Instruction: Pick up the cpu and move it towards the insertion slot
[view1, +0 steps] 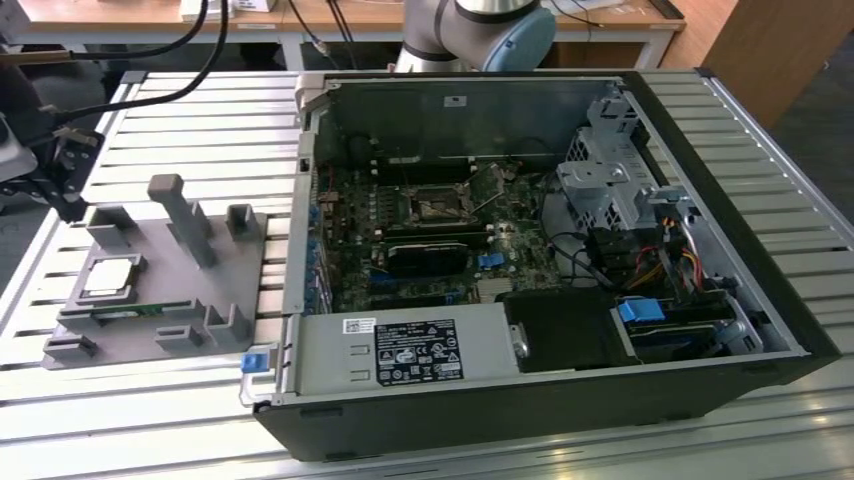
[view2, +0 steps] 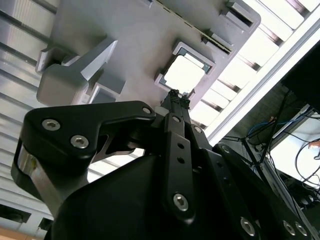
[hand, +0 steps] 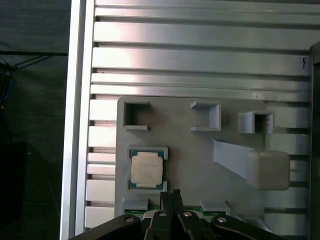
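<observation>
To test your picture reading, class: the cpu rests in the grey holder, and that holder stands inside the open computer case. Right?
Not quite. The cpu does rest in the grey holder, but the exterior view shows that holder on the slatted table, outside the computer case, at that view's left.

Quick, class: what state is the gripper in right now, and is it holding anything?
Gripper: closed, fingertips together, holding nothing; the cpu lies in its grey holder.
</observation>
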